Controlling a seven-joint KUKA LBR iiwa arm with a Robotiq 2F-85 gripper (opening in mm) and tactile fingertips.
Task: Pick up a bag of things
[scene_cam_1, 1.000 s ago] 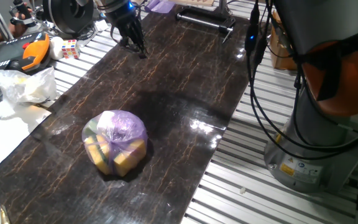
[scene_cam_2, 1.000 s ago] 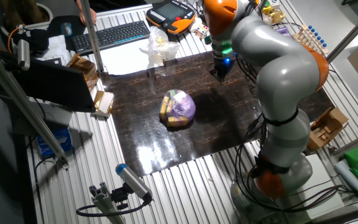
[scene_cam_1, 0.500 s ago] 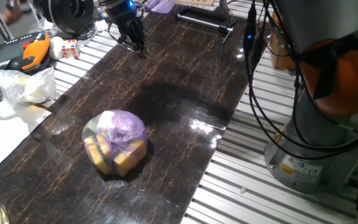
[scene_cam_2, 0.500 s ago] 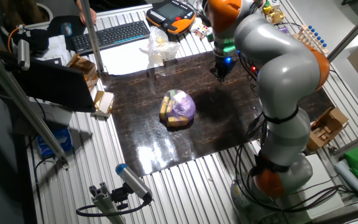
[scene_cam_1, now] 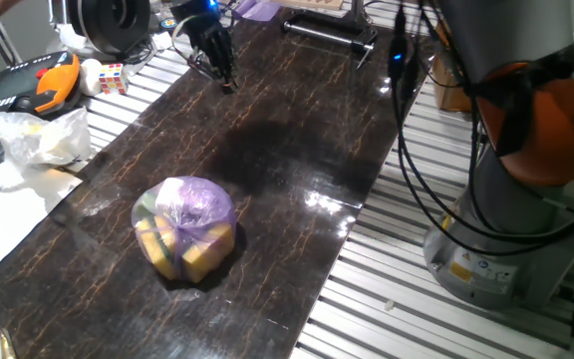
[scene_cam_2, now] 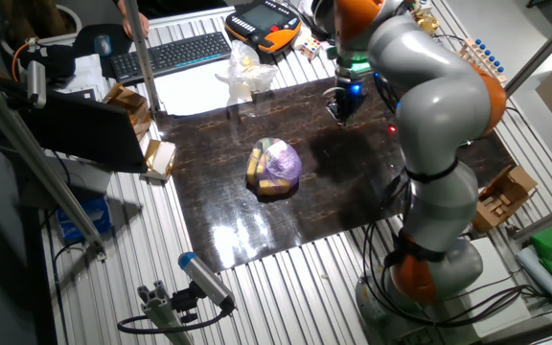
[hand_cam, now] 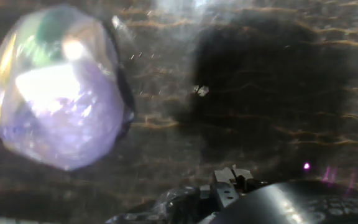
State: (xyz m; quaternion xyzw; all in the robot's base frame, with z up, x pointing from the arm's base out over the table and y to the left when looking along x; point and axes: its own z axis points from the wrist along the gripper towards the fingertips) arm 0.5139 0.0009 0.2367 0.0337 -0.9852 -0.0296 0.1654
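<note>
Bag [scene_cam_1: 184, 228] sits mid-table on the dark mat [scene_cam_1: 297, 120], knot up, nothing touching it. Gripper [scene_cam_1: 219, 72] hangs well apart from it near the mat's far end, empty afaict; the fingers are together. Hand view shows the bag [hand_cam: 55, 87] way off to 1 side, blurry. Risk imo: coming down off-center, fingers just nudge the slick rounded plastic and it rolls or slips instead of getting pinched at the knot.
</note>
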